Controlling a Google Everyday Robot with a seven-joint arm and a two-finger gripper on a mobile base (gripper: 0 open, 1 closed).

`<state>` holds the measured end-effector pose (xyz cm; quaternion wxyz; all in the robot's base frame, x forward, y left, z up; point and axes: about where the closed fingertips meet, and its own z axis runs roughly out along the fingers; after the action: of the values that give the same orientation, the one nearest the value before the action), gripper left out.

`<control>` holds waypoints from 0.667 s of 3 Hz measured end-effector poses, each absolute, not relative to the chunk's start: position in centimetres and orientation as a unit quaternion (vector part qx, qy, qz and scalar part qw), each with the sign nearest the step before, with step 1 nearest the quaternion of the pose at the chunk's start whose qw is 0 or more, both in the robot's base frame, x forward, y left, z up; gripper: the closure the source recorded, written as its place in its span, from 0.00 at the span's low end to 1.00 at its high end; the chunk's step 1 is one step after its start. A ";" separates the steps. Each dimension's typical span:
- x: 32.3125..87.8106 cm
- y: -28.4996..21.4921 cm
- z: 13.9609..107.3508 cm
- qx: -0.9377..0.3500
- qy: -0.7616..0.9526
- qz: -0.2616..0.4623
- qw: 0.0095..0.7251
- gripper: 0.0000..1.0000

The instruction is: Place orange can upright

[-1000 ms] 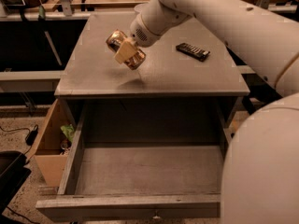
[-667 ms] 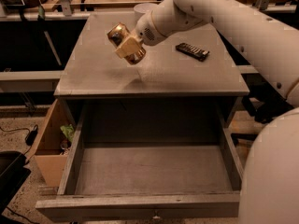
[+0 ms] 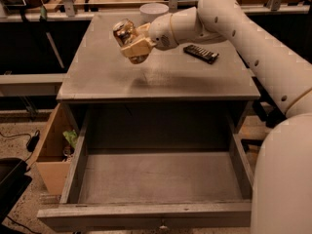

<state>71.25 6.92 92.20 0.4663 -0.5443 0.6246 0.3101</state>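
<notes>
My gripper (image 3: 130, 43) hangs above the left-middle of the grey table top (image 3: 156, 74), reaching in from the right on the white arm. It is shut on the orange can (image 3: 123, 31), an orange-bronze can with a shiny end that sticks up and to the left out of the tan fingers (image 3: 139, 48). The can is tilted and held clear of the table, with a shadow below it.
A flat black remote (image 3: 201, 53) lies on the table to the right of the gripper. A white bowl (image 3: 153, 12) stands at the table's back edge. The drawer (image 3: 161, 179) below is pulled open. A cardboard box (image 3: 51, 152) stands on the floor at left.
The gripper with the can has risen and shifted a little toward the back of the table, and the arm has swung further right.
</notes>
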 end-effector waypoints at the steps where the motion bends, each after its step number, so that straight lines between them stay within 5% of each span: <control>1: 71.8 8.2 91.3 -0.558 0.587 0.345 0.474 1.00; 2: 71.8 10.4 91.1 -0.567 0.562 0.373 0.472 1.00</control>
<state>71.76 10.42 91.10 0.4723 -0.5674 0.5618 0.3735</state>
